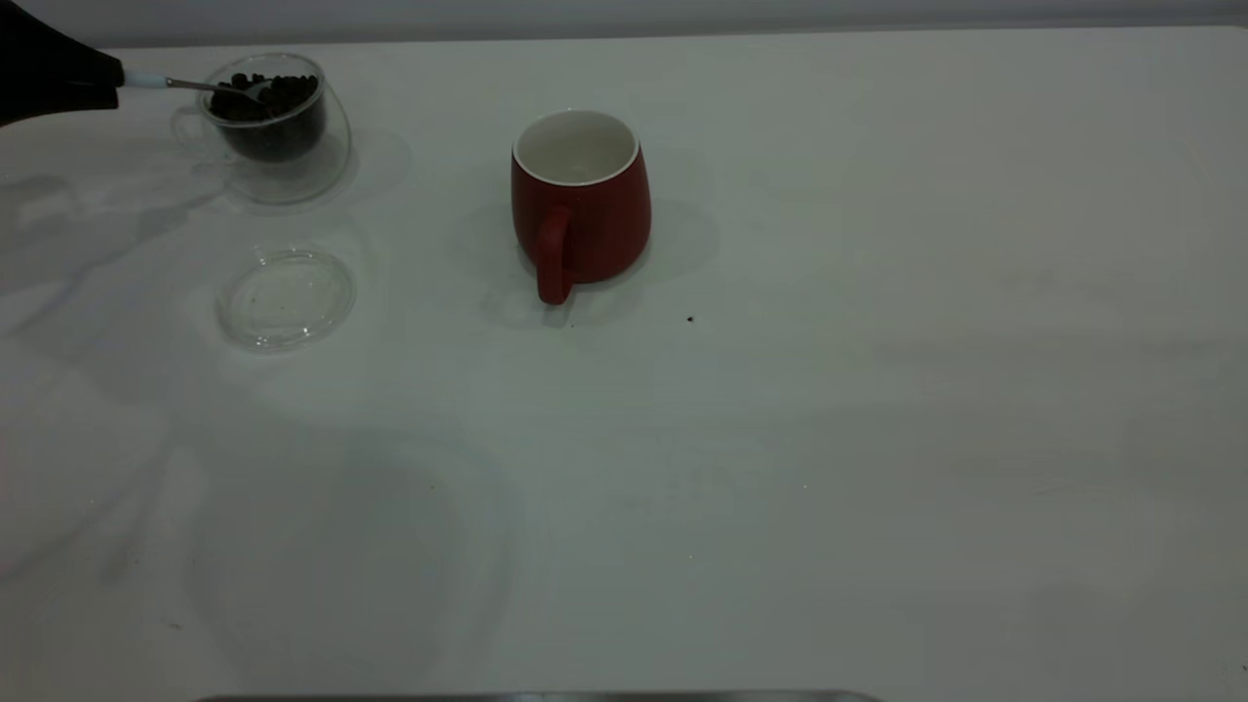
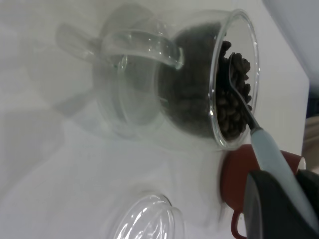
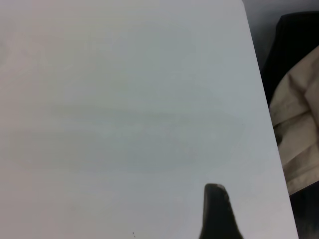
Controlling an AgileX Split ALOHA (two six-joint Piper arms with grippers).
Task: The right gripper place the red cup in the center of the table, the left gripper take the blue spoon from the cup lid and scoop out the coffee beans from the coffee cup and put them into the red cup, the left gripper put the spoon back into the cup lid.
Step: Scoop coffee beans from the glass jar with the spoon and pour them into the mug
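Scooping step: left tool (image 1: 107, 83) pinching the blue spoon (image 1: 171, 84), its bowl among the coffee beans (image 2: 234, 99) in the coffee cup (image 1: 276, 122) near the worktop's (image 1: 780, 439) far left corner. Next, I judge: lift level, carry to the red cup (image 1: 581, 200). Right tool's (image 3: 218, 214) state: open, empty.

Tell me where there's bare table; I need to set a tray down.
The table is bare right of the red cup and along the whole near edge. The far-left corner is crowded: coffee cup, lid, and the left hand dipping the spoon into the beans.
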